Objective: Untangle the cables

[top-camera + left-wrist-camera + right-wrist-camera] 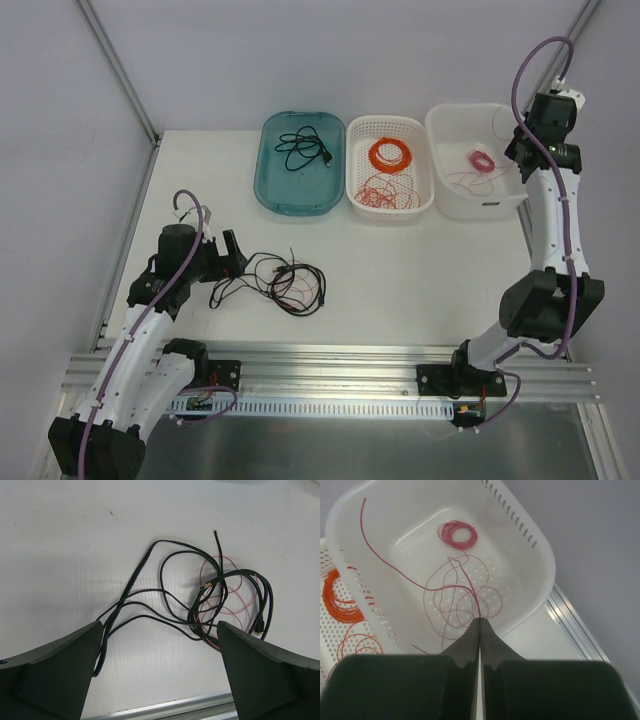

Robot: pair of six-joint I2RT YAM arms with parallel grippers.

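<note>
Part done, I'd say: wires already lie in the teal tray, the mesh basket and the white basket, where the right gripper jaws pinch a pink wire, but the clump of cables sits knotted on the table beneath the left gripper and its spread jaws.

A white matt table fills the scene. Pale grey walls close it in at the back and on both sides, with slanting aluminium struts at the corners. An aluminium rail runs along the near edge, a dull metal sheet below it. The light is soft and even, the shadows faint.
</note>
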